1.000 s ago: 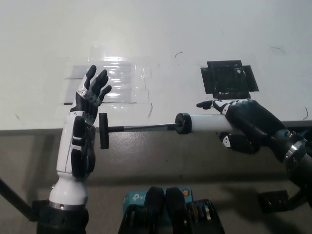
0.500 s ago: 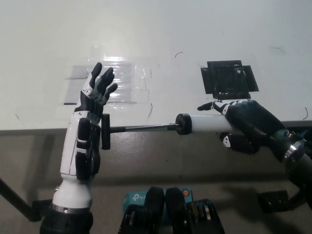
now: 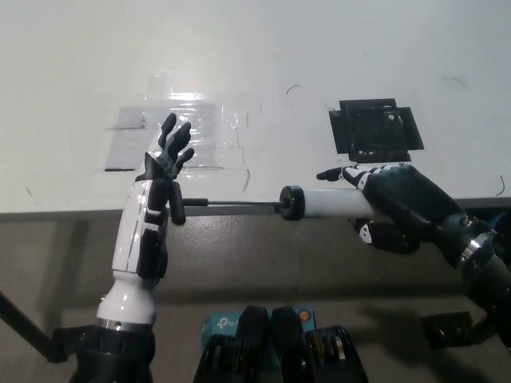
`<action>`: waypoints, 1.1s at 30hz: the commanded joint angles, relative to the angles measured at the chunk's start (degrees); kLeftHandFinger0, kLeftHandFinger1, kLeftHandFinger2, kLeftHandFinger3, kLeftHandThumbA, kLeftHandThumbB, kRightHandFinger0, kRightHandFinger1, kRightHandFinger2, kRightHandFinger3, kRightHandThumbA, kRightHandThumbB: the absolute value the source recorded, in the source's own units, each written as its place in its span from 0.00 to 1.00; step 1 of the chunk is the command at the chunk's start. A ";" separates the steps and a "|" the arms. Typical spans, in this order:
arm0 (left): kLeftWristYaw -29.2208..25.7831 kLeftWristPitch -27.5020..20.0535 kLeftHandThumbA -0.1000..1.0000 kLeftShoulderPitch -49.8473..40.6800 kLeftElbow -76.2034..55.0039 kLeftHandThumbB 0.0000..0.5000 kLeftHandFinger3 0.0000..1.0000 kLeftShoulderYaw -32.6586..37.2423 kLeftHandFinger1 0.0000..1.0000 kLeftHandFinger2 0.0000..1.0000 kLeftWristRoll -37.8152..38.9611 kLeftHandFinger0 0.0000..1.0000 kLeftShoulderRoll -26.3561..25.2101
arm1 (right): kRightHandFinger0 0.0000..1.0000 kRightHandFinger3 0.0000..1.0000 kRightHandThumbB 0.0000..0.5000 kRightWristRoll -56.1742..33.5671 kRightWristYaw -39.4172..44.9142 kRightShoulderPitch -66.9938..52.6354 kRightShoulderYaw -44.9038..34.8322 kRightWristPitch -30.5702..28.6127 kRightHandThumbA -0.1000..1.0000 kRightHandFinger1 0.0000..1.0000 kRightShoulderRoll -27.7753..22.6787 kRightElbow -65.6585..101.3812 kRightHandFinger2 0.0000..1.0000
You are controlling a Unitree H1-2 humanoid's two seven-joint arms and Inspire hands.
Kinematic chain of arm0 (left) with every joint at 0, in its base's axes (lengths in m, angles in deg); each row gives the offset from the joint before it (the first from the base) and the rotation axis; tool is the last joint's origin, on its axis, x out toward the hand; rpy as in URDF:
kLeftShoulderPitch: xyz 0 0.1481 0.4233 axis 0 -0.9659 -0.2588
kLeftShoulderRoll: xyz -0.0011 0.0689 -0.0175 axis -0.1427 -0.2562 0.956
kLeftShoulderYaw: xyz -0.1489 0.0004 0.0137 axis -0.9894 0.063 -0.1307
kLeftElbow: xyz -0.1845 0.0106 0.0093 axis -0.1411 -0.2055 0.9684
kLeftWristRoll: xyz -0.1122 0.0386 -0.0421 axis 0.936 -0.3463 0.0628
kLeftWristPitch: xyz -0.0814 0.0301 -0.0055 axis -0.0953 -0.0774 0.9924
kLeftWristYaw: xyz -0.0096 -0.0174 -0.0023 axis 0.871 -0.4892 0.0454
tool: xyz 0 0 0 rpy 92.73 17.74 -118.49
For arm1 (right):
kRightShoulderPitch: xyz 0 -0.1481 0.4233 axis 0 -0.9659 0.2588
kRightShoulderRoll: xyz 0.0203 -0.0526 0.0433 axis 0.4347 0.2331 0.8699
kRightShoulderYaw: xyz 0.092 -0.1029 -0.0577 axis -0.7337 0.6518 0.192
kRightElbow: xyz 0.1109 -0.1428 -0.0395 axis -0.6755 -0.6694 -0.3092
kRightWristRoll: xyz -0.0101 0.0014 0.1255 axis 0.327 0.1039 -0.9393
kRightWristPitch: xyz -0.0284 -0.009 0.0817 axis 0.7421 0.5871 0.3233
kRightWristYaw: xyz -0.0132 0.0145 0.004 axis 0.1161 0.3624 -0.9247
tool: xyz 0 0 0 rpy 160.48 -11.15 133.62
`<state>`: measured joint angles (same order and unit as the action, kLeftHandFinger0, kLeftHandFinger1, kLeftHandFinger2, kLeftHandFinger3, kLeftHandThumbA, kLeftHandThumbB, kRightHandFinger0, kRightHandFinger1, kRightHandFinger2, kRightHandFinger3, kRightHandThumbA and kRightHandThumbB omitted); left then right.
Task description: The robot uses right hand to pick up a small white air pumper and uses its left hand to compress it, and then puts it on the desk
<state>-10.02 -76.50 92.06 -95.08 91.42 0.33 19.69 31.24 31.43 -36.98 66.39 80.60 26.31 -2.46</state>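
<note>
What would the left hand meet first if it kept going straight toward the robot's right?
The pump's black T-handle: the left hand, open, already looks pressed against it. Pushing on would drive the rod into the white barrel held by the right hand. Exact contact is hard to judge from this one view.

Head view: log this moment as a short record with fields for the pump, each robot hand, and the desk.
pump: white air pump held level in the air at the desk's front edge, black rod drawn out toward the left
pump handle: black T-handle pressed against the left palm
right robot hand: black right robot hand closed around the pump body
left robot hand: white left robot hand open, fingers spread upward
desk: white desk with a black square patch and clear tape
</note>
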 commanded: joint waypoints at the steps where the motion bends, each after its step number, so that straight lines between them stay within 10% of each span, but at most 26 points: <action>1: -0.97 -1.00 1.00 2.10 1.64 0.51 1.00 0.45 1.00 1.00 -1.48 1.00 0.58 | 0.12 0.88 0.27 0.56 1.01 2.04 0.12 -0.11 0.00 0.52 0.98 3.40 0.81; 25: -0.42 2.20 1.00 3.79 2.82 0.52 1.00 6.70 1.00 1.00 -11.20 1.00 3.83 | 0.12 0.90 0.34 1.70 2.04 2.92 1.47 -1.89 0.00 0.55 2.85 1.30 0.82; 33: 0.34 3.02 1.00 3.48 3.55 0.54 1.00 9.56 1.00 1.00 -12.73 1.00 4.80 | 0.09 0.53 0.39 2.59 2.82 3.46 2.02 -0.85 0.00 0.47 3.51 1.17 0.74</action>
<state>-10.04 -74.18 94.44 -91.40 98.31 -10.31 22.91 33.12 33.44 -36.94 67.88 80.66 29.12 -2.40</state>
